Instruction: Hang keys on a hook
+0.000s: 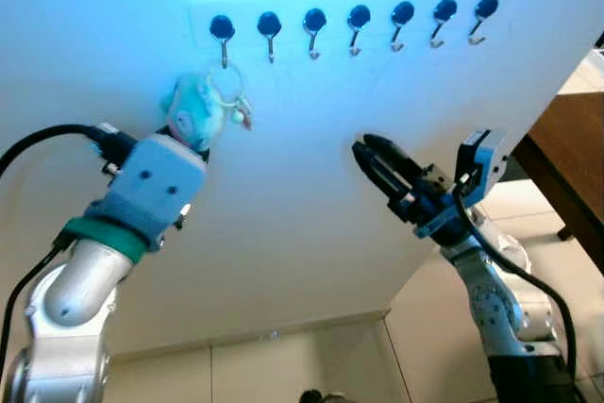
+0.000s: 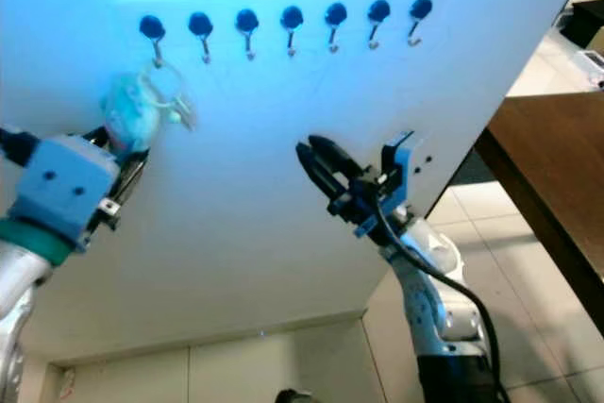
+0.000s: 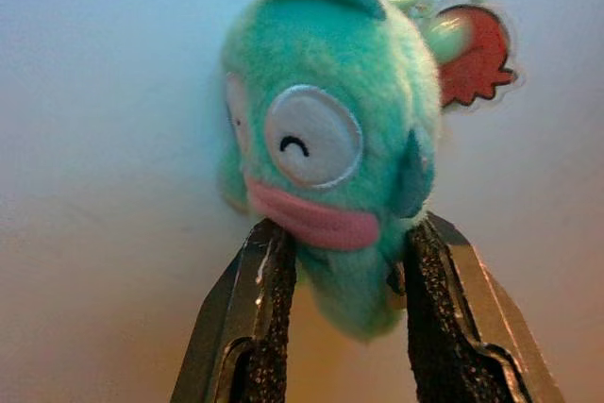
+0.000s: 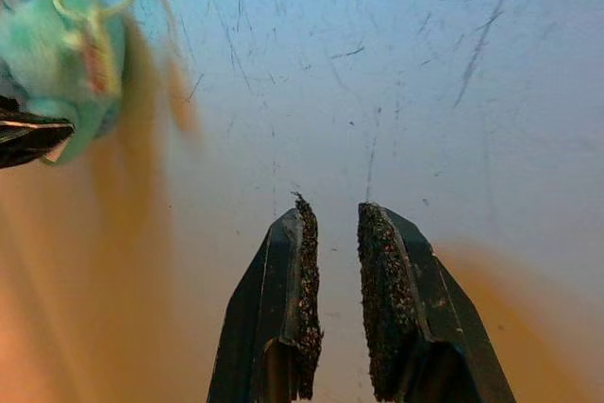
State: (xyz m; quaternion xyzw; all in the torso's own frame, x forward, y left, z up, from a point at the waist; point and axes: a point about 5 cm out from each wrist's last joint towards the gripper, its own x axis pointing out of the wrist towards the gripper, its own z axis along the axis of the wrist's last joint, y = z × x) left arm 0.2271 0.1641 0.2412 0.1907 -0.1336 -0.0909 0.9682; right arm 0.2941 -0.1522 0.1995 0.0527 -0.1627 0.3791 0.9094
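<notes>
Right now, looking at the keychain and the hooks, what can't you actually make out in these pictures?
- Whether the ring is seated on the leftmost hook: too small in the eye views.
- Any keys: beside the plush fish, a ring and a red tag show.
- The hooks: cut off at the top of the right wrist view.
- The right tool: fingers close together with a slight gap, holding nothing.

I see a white wall panel [image 1: 283, 186] in front of me, with fine scratches on its surface in the right wrist view. On my right there is a brown wooden table [image 2: 557, 167], only partly in view. Below it the floor [image 2: 514, 233] has pale tiles with thin joints.
</notes>
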